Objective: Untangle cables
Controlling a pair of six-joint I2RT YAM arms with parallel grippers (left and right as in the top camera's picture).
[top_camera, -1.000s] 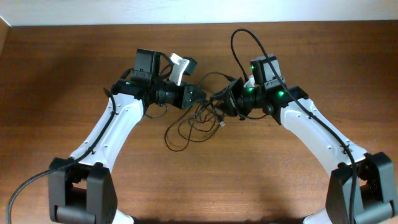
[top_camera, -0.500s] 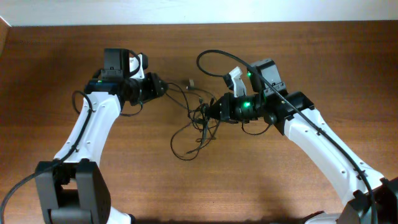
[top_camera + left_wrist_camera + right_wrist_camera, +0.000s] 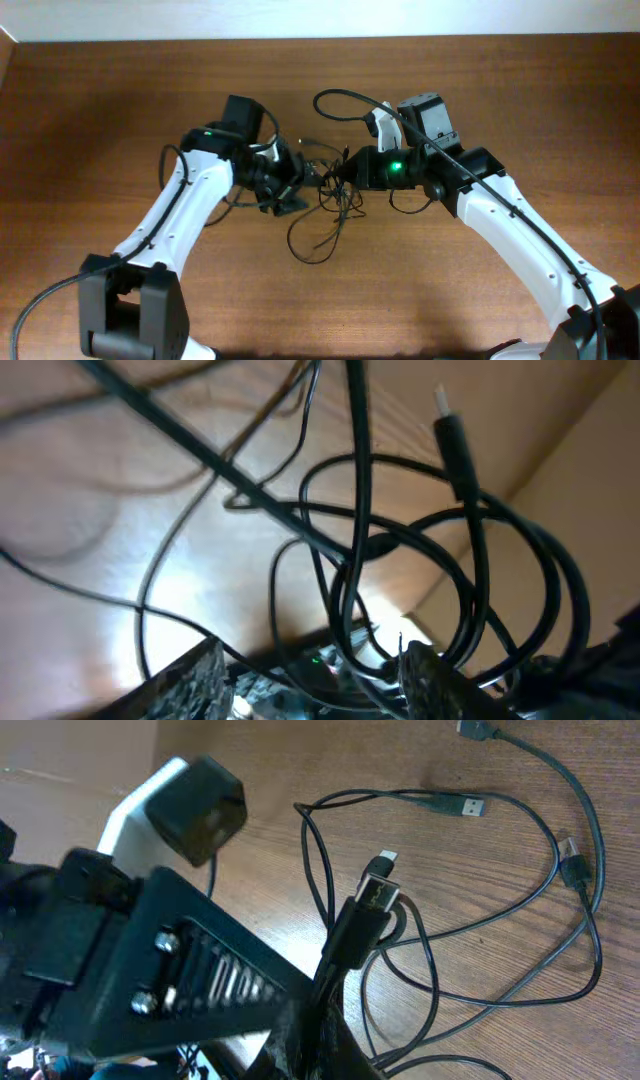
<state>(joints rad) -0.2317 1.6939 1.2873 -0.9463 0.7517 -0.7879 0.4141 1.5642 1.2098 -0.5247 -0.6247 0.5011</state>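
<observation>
Nearest the robot's bases, one slack loop of the cables (image 3: pixel 318 240) trails out of their tangle onto the table (image 3: pixel 100 100). Just left of the tangle, the left gripper (image 3: pixel 310 665) has its jaws parted; several strands loop between them, none pinched. Just right of the tangle, the right gripper (image 3: pixel 342 172) is clamped fully closed on a strand whose plug (image 3: pixel 378 892) pokes out past it. Beyond the tangle, a few thin strands stray toward the table's far edge.

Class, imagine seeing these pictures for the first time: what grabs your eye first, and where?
A knot of thin black cables lies at the middle of the table. The right pincer is shut on one strand, its plug poking out. The left pincer stands open among the loops.
</observation>
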